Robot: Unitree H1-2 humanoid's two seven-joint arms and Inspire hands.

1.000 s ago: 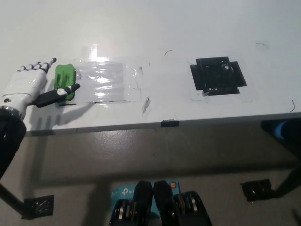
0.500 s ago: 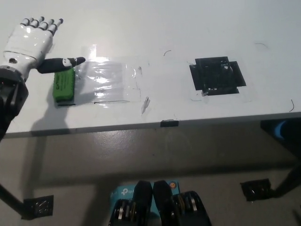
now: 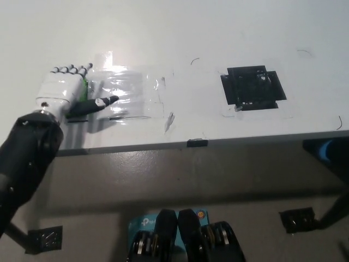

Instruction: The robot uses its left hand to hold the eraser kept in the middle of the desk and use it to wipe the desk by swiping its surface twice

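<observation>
Eraser [image 3: 83, 90]: green block on the desk, at the left edge of the clear film; nearly all hidden under the left hand, only a green sliver showing beside the palm.
Eraser axis: cannot be read from the sliver; heading not stated.
Left hand [image 3: 64, 91]: white, palm down, held open above the eraser, knuckles toward the far side of the film. Fingers spread and extended rather than curled; the dark thumb reaches out over the film's near-left corner. It does not have hold of the eraser; whether it is pressing down or still moving above it cannot be told.
Reason for pose: an open hand above the block would suit reaching for it; judged, not seen.
Film [image 3: 128, 97]: clear glossy sheet taped to the desk, just right of the eraser; probably the patch meant for wiping.
Black patch [image 3: 252, 88]: dark taped square, well right of the film, untouched.
Desk [image 3: 218, 33]: white top, faint pen marks around the film.
Right hand: not in view.
Stage: grasp apparently not yet settled.
</observation>
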